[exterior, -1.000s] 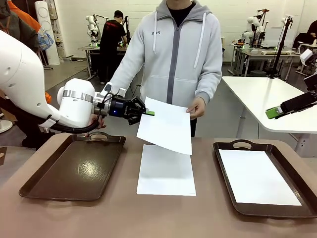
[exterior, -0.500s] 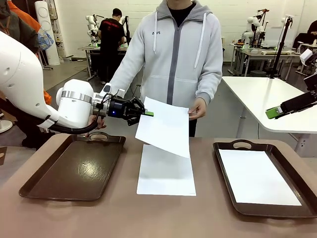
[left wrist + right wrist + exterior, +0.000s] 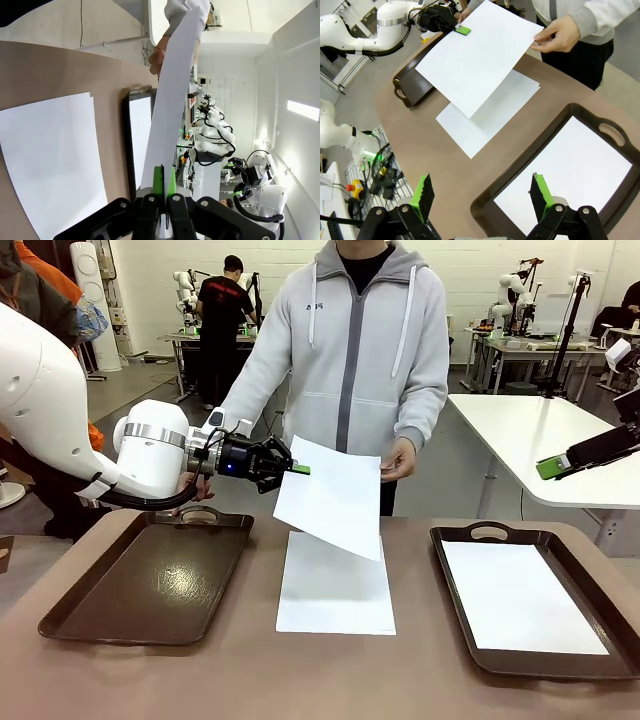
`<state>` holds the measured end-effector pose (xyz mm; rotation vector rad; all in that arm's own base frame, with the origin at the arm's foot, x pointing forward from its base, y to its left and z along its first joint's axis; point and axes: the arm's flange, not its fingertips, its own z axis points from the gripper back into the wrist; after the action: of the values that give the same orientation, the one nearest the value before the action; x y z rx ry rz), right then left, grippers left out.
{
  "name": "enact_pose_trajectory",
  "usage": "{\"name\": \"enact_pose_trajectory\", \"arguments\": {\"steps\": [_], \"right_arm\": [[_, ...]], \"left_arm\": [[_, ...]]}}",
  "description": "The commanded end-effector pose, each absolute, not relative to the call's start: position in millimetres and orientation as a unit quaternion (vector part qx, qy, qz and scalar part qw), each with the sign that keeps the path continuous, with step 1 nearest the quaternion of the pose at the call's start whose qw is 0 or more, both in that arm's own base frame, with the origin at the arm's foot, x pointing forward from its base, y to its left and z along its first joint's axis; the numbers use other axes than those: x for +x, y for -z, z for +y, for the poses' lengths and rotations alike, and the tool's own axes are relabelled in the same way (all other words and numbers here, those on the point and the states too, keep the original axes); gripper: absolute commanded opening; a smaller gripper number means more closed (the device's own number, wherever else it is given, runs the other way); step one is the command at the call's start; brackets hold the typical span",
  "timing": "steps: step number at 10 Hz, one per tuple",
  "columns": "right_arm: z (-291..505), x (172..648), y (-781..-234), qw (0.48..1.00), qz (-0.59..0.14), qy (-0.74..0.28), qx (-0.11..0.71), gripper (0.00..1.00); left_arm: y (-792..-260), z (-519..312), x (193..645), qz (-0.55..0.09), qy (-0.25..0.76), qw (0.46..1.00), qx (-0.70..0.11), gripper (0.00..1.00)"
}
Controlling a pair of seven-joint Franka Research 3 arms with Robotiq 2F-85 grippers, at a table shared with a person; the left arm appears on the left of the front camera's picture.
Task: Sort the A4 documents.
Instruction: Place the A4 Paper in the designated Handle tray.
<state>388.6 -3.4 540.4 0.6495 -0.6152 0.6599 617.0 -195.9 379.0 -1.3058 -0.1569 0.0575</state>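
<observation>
The left gripper (image 3: 297, 469) is pinched shut on the far left corner of a white sheet (image 3: 335, 495) held in the air above the middle of the table (image 3: 230, 670). A person's hand (image 3: 398, 458) holds its far right corner. The paper is light, thin and floppy. Its near edge droops, it will likely crease under a hard pinch and slide on other paper, so a shallow hold at a corner or edge, as here, seems right. More paper (image 3: 335, 590) lies flat below it, between the empty left tray (image 3: 150, 580) and the right tray (image 3: 455, 550), which holds another sheet (image 3: 520, 595). The right gripper (image 3: 482, 196) stands wide open at the right, well apart from the held sheet, holding nothing. I cannot tell how many sheets lie in the middle, nor whether the pinch takes one sheet alone. The left arm (image 3: 40, 400) partly hides the left tray's far handle.
</observation>
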Motion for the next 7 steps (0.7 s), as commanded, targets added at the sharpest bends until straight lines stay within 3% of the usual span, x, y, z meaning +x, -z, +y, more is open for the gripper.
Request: {"name": "enact_pose_trajectory", "arguments": {"steps": [1, 5, 7], "right_arm": [[-3, 388, -540, 0.848, -0.292, -0.316, 0.309, 1.0], [-3, 388, -540, 0.848, -0.292, -0.316, 0.309, 1.0], [-3, 388, -540, 0.848, -0.292, -0.316, 0.309, 1.0]], "left_arm": [[-380, -197, 618, -0.077, -0.028, 0.793, -0.604, 0.0], [-379, -196, 617, -0.073, -0.027, 0.791, -0.607, 0.01], [-394, -175, 612, -0.067, 0.042, 0.807, -0.585, 0.01]]}}
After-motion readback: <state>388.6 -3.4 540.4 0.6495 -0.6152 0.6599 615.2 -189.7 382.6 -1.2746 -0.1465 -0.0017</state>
